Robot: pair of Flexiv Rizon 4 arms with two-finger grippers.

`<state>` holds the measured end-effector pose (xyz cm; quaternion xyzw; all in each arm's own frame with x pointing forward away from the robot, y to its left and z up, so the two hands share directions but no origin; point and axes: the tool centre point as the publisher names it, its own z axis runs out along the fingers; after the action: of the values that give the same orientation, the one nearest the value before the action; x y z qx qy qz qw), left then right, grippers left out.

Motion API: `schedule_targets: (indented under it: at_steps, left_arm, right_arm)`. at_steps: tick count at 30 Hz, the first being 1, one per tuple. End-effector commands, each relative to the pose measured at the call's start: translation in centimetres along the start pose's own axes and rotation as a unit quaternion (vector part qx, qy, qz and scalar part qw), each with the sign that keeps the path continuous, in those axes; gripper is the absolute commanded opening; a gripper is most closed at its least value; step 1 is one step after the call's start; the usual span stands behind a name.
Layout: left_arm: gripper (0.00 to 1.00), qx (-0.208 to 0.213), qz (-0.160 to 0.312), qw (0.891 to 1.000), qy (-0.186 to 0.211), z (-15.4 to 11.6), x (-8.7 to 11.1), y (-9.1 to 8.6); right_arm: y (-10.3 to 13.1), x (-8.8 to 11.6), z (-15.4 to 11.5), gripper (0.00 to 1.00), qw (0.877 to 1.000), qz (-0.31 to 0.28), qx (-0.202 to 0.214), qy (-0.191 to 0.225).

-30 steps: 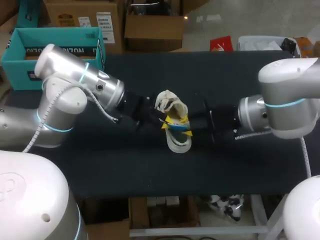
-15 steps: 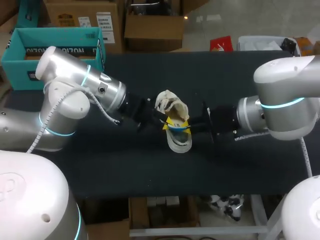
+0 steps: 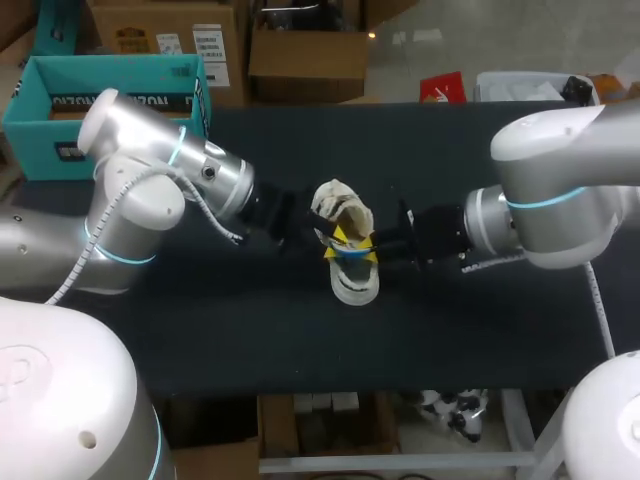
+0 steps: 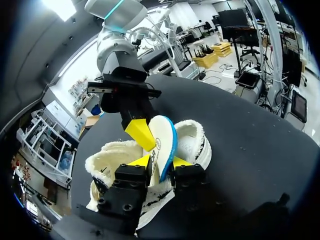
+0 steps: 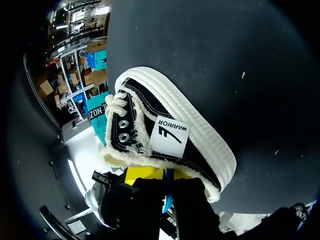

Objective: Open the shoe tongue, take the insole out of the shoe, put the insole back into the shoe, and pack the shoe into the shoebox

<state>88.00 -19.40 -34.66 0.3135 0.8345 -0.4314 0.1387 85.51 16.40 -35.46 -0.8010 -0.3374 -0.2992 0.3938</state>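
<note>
Shoe: the shoe (image 5: 145,107) sat at the middle of the table (image 3: 200,330), between the two arms, its fleece lining (image 4: 112,157) showing at the mouth
Insole: the insole (image 4: 162,137), white with a blue edge, stood up out of the shoe's mouth, only partly inside
Left gripper: the left gripper (image 4: 161,161) had its yellow tips on either side of the insole low down, opening and not pinching it
Right gripper: the right gripper (image 5: 168,175) pinched the same insole higher up; from the left wrist only one of its fingers (image 4: 140,132) showed, flat against the insole
Change: over the last second both grippers had edged toward the far end of the shoe's mouth, and the right arm (image 3: 555,200) had swung in toward the middle; the shoe had hardly shifted
Meaning: the insole step looked to be in hand, though whether it was going out or back in could not be told; packing was not yet done
Shoebox: the teal shoebox (image 3: 120,98) stood open by the table's far left corner, well apart from the shoe
Writing: a white tag (image 5: 169,136) with a logo and a printed word sat on the shoe's black side, and white lettering ran along the shoebox wall, upside down in the head view; brand print, so not read off
</note>
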Motion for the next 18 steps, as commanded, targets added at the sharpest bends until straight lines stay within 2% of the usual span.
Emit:
schedule_targets:
  at_steps: [1, 4, 5, 7, 8, 9, 14, 15, 16, 17, 18]
  left_arm:
    - [0.56, 0.015, 0.007, 1.000, -0.004, -0.8, 0.1, -0.5]
    - [0.47, 0.031, 0.014, 0.999, -0.005, -1.4, 0.5, -1.2]
    - [0.42, 0.032, 0.015, 0.999, -0.005, -1.5, 0.6, -1.3]
    - [0.20, 0.031, 0.019, 0.999, -0.003, -1.3, 0.6, -1.6]
    - [0.05, 0.029, 0.021, 0.999, -0.001, -1.1, 0.7, -1.6]
    - [0.00, 0.024, 0.022, 0.999, 0.001, -0.9, 0.7, -1.6]
    - [0.00, 0.019, 0.021, 1.000, 0.006, -0.1, 0.6, -1.4]
    - [0.00, 0.019, 0.021, 1.000, 0.007, 0.0, 0.6, -1.4]
    - [0.00, 0.019, 0.021, 1.000, 0.007, 0.1, 0.6, -1.5]
    - [0.00, 0.018, 0.021, 1.000, 0.008, 0.2, 0.7, -1.5]
    - [0.00, 0.018, 0.021, 1.000, 0.008, 0.3, 0.6, -1.5]
  right_arm:
    - [0.2, -0.2, 0.2, 0.00, 1.000, 0.002, -0.001, 0.001]
    - [0.1, -0.2, -0.2, 0.00, 1.000, 0.003, -0.005, 0.003]
    - [0.1, -0.3, -0.2, 0.00, 1.000, 0.003, -0.005, 0.003]
    - [0.1, -0.3, -0.2, 0.00, 1.000, 0.004, -0.005, 0.004]
    - [0.1, -0.3, -0.2, 0.00, 1.000, 0.004, -0.005, 0.004]
    - [0.1, -0.3, -0.2, 0.00, 1.000, 0.004, -0.005, 0.004]
    - [-0.1, -0.4, -0.4, 0.00, 1.000, 0.005, -0.001, 0.008]
    - [-0.2, -0.4, -0.5, 0.04, 1.000, 0.005, -0.001, 0.009]
    - [-0.5, -0.4, -0.6, 0.40, 1.000, 0.005, -0.001, 0.009]
    - [-0.8, -0.4, -0.8, 0.65, 1.000, 0.005, -0.002, 0.010]
    - [-1.2, -0.3, -0.9, 0.80, 1.000, 0.005, -0.004, 0.011]
